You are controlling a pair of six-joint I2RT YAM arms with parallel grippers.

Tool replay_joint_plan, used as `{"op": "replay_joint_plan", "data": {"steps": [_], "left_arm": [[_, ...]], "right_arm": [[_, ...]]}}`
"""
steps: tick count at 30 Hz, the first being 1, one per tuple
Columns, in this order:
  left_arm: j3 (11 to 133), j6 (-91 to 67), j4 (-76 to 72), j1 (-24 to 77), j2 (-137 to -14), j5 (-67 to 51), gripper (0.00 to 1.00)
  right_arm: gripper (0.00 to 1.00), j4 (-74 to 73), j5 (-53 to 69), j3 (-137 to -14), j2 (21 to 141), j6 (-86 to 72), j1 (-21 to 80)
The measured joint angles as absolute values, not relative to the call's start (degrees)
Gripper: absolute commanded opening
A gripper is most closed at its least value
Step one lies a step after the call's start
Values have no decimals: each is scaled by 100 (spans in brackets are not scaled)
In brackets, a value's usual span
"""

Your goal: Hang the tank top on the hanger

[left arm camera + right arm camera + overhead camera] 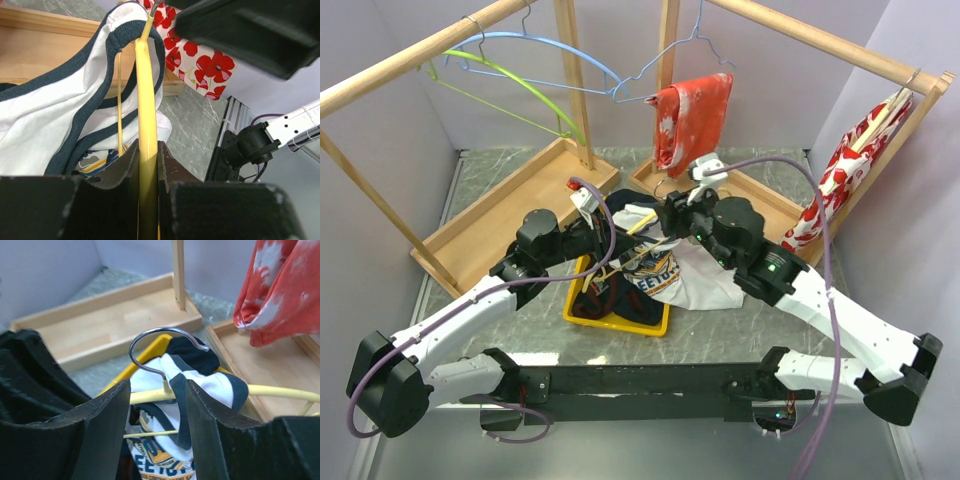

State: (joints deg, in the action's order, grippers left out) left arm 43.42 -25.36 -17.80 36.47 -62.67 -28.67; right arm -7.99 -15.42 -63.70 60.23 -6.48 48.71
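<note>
Over the yellow bin [628,327], left tool [148,159] is clamped on the hanger [146,90] arm, steadying it. One tank top [45,135] strap loops the other arm, body drapes over the bin. The right tool [156,405] is open, straddling the hook [150,337], likely to seat the other strap.

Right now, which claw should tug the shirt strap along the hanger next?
Probably the right claw: it is open, straddling the hanger beside the tank top. The left claw is shut on the hanger, steadying it.

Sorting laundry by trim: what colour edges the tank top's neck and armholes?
Navy blue; the tank top shows it best in the left wrist view.
</note>
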Motion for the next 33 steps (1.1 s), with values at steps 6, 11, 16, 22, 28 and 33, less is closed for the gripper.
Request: {"op": "replay_joint_plan", "data": {"steps": [6, 11, 16, 22, 28, 33], "left_arm": [[4438, -2534, -1601, 3647, -6267, -2899, 1], [4558, -2580, -1516, 3647, -6267, -2980, 1], [4665, -2665, -1466, 3647, -6267, -3030, 1], [4696, -2685, -1387, 3647, -6285, -3033, 24], [4696, -2882, -1658, 3653, -6460, -2993, 69], [4705, -3138, -1645, 3658, -6488, -2469, 73]], "right_arm": [[54, -727, -1708, -6377, 6423, -342, 4877], [35, -604, -1787, -6388, 6549, -301, 4888], [0, -429, -1944, -6383, 6552, -325, 4897], [0, -91, -2112, -6117, 6473, -169, 4950], [0, 360, -2484, -5592, 6329, -8, 4945], [0, 493, -2764, -5092, 6095, 145, 4945]]}}
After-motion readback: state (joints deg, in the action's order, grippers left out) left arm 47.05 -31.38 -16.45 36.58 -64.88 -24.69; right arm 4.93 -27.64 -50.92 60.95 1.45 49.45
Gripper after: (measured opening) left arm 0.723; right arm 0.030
